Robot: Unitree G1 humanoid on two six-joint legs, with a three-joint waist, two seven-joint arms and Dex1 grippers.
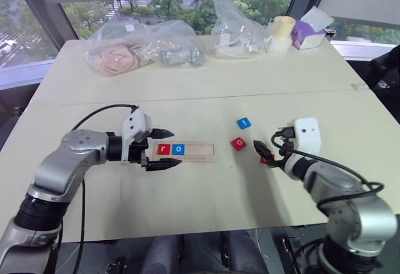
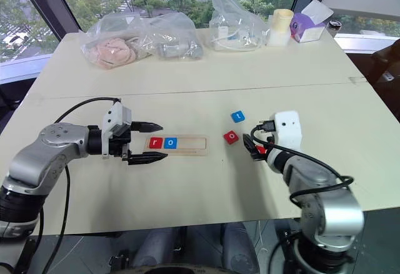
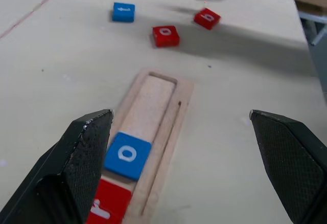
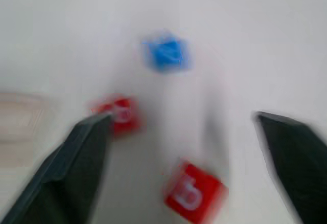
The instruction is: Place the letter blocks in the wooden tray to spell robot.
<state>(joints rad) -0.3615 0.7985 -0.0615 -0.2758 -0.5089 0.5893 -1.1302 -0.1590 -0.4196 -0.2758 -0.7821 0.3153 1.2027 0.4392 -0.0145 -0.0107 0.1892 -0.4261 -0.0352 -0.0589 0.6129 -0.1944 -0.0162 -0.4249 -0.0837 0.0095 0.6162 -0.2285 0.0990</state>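
Tray: the long, narrow, light-wood tray (image 1: 187, 151) lay flat on the pale table (image 1: 187, 92), in front of the robot and a little to its left.
Tiles in tray: a red square tile with a white "r" (image 1: 164, 149) sat at the tray's left end, and a blue square tile with a white "o" (image 1: 179, 149) sat just beside it, on its right. The rest of the slot was bare wood.
Loose tiles: a blue square tile (image 1: 244, 122) with a white "t" lay on the table to the right of the tray. A red square tile with a white "o" (image 1: 238, 143) lay near it, closer to the robot. A red square tile with a white "b" (image 4: 193, 192) lay on the table below the right claw.
Left claw: the left gripper (image 1: 164, 149) was at the tray's left end, pointing to the right, with its two black fingers (image 3: 82, 152) wide apart, one on each side of the tray. It held nothing.
Right claw: the right gripper (image 4: 189, 152) was above the table, to the right of the loose tiles, its fingers spread apart, and nothing was between them.
Far edge: clear plastic bags (image 1: 144, 47), a pale cup (image 1: 281, 33) and a purple tissue box (image 1: 309, 33) stood at the far side of the table.
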